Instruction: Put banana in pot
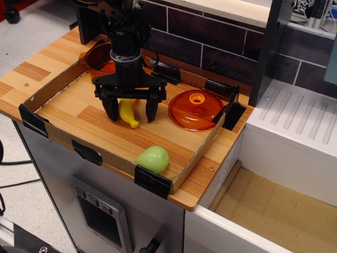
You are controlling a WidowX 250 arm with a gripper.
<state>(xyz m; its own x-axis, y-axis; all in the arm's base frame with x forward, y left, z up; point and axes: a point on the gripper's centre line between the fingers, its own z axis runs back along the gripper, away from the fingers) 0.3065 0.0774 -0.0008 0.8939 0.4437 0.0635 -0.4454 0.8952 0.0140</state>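
Observation:
The yellow toy banana [128, 114] lies on the wooden tray floor [84, 118], its upper part hidden behind my gripper. My black gripper [131, 113] hangs open right over it, one finger on each side of the banana, tips near the tray floor. I cannot tell whether the fingers touch it. The translucent orange pot [101, 60] stands at the tray's back left, partly hidden behind my arm.
An orange domed lid with a knob [196, 109] lies to the right of the banana. A pale green pear-shaped toy [153, 158] sits at the tray's front right corner. Low cardboard walls [50, 90] with black tape ring the tray. A dark brick wall stands behind.

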